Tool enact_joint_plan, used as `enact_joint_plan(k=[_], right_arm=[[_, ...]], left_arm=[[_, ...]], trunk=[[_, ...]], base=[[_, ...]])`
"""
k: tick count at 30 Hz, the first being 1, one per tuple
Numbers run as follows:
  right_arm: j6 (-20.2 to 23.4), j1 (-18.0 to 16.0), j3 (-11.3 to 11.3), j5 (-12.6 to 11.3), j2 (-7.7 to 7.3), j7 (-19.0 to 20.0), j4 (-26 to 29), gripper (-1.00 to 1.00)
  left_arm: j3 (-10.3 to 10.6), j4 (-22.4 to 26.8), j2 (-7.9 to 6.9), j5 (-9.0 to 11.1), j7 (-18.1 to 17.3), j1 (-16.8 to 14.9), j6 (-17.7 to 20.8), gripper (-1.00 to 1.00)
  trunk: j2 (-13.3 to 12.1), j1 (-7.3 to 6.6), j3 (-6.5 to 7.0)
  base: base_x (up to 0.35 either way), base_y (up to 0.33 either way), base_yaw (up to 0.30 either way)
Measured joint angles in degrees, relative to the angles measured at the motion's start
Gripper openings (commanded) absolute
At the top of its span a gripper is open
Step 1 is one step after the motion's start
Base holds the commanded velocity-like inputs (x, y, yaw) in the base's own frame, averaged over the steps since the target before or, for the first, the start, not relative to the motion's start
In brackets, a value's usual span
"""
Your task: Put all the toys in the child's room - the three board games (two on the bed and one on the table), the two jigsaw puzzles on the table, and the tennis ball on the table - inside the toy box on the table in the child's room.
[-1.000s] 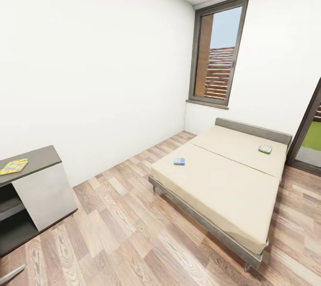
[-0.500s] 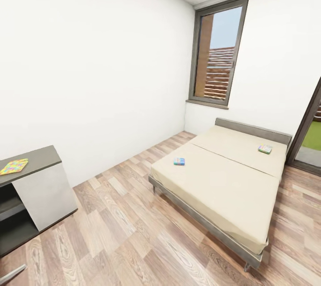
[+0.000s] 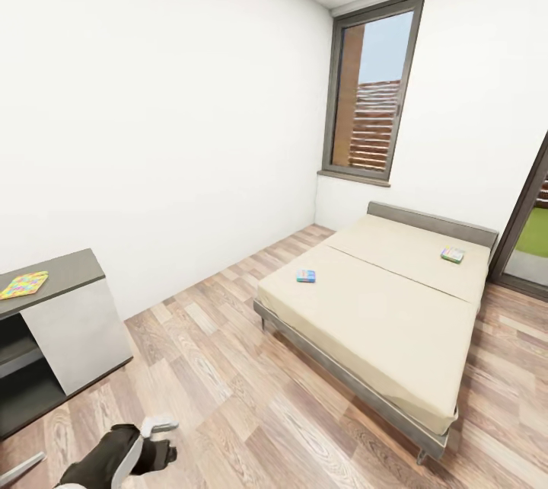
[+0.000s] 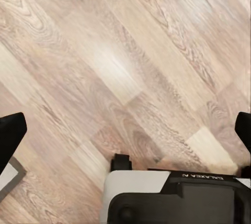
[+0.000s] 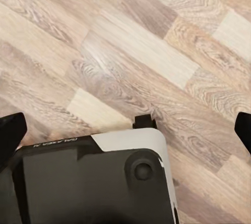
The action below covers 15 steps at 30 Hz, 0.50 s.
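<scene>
Head view: bed with beige mattress and grey headboard sits at about 4 to 5 o'clock of centre, running toward the window at 1 o'clock. Two board games lie flat on the mattress, well apart: the small blue one near the mattress edge at the bed's 9 o'clock side, the white-blue one with green edge up by the headboard at the bed's 1 o'clock. Dark grey top of the table at 9 o'clock, with one jigsaw puzzle lying flat on it near the frame edge. Wood floor between table and bed. Left arm comes in at 7 o'clock, dark sleeve with a white end piece; finger spacing can't be read from here. Left wrist view: left gripper looks down on floor planks; dark fingertips sit at opposite frame edges, jaws wide apart, holding nothing. Robot base sits below. Right wrist view: right gripper also over bare planks, fingertips at opposite edges, jaws spread and empty, base below.
</scene>
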State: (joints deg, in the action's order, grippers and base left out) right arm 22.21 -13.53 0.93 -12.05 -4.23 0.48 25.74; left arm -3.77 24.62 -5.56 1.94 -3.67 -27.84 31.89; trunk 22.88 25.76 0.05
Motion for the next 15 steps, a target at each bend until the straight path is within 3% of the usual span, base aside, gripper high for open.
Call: enact_joint_plan(k=[3, 8, 15], right_arm=[[6.91, -0.26, 0.01, -0.08, 0.35, -0.05, 9.33, 1.00], [14.57, -0.27, -0.07, -0.39, 0.70, -0.09, 21.58, 1.00], [17.80, 0.83, -0.27, -0.45, 0.79, -0.04, 30.52, 1.00]], left_arm=[[-2.11, 7.07, -0.90, 0.55, -2.89, -0.14, 7.41, 1.00], [-2.96, 16.63, -1.62, 0.64, -5.67, -0.17, 16.30, 1.00], [-3.04, 26.33, -3.10, 0.78, -7.79, 0.36, 22.47, 1.00]], trunk=[[0.00, 0.00, 0.00], [0.00, -0.01, -0.01], [0.00, -0.01, -0.02]], base=[[0.000, 0.000, 0.000], [0.000, 0.000, 0.000], [0.000, 0.000, 0.000]])
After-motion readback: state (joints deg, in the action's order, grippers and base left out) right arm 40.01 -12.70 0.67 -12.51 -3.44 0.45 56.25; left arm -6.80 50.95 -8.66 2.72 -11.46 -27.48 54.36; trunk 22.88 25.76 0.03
